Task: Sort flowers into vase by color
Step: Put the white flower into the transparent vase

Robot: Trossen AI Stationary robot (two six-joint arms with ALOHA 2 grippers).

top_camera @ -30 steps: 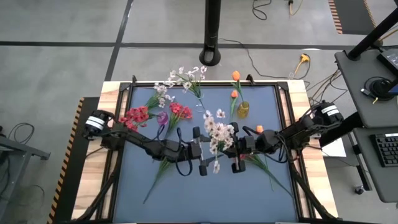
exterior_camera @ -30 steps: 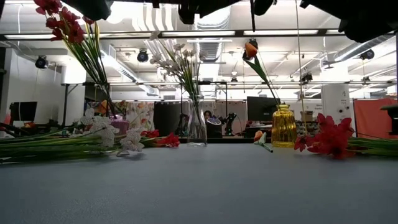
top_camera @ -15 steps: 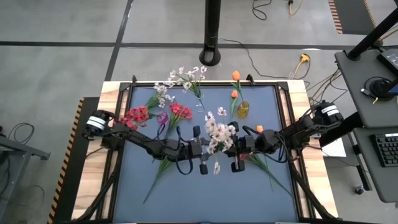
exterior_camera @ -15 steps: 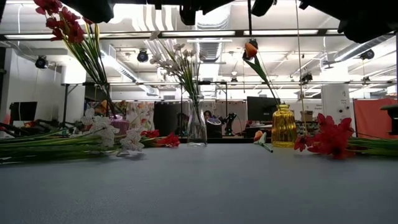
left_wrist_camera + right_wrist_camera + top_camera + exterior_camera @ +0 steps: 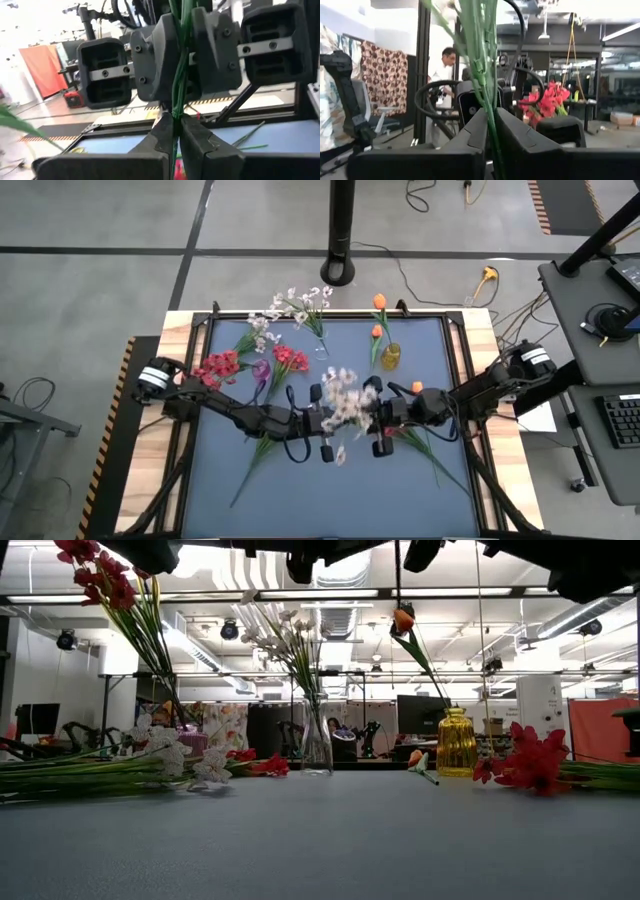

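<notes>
Over the blue table [image 5: 280, 490], left gripper [image 5: 174, 131] and right gripper [image 5: 490, 131] face each other mid-table, both clamped on the white-blossom spray [image 5: 342, 402] stems.

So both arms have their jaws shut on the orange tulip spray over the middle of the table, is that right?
Not quite: it is the white blossom spray, not an orange one. The high view shows it between the left gripper and the right gripper over the middle of the table; both wrist views show jaws shut on its stem.
</notes>
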